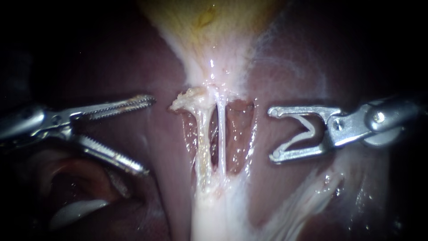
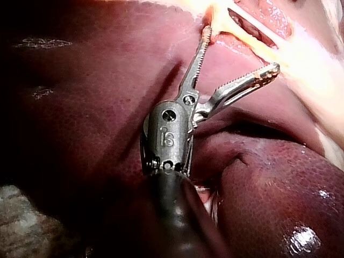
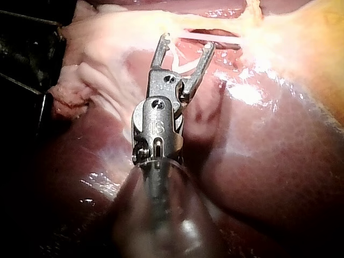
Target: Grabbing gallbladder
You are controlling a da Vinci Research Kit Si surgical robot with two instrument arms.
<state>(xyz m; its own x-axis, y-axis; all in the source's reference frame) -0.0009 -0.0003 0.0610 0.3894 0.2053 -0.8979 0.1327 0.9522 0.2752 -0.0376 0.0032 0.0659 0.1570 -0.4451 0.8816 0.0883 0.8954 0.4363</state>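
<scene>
Left instrument (image 1: 148,136) comes in over the liver's left side with its toothed jaws spread wide and holding nothing; the upper jaw's tip is near a frayed tissue lump (image 1: 185,100) but clear of it. Right instrument (image 1: 271,134) faces it from the liver's right side, its jaws also wide apart and gripping no tissue, with a pale V-shaped piece (image 1: 307,129) sitting in the gap by the hinge. The liver (image 1: 285,80) fills the scene, dark red and wet. The gallbladder (image 1: 209,22), yellowish, lies on it at the upper middle edge of the endoscope view and narrows downward, untouched by either instrument. Below it, two pale tubes run side by side between the instruments, a thicker one (image 1: 203,143) and a thin one (image 1: 221,138).
</scene>
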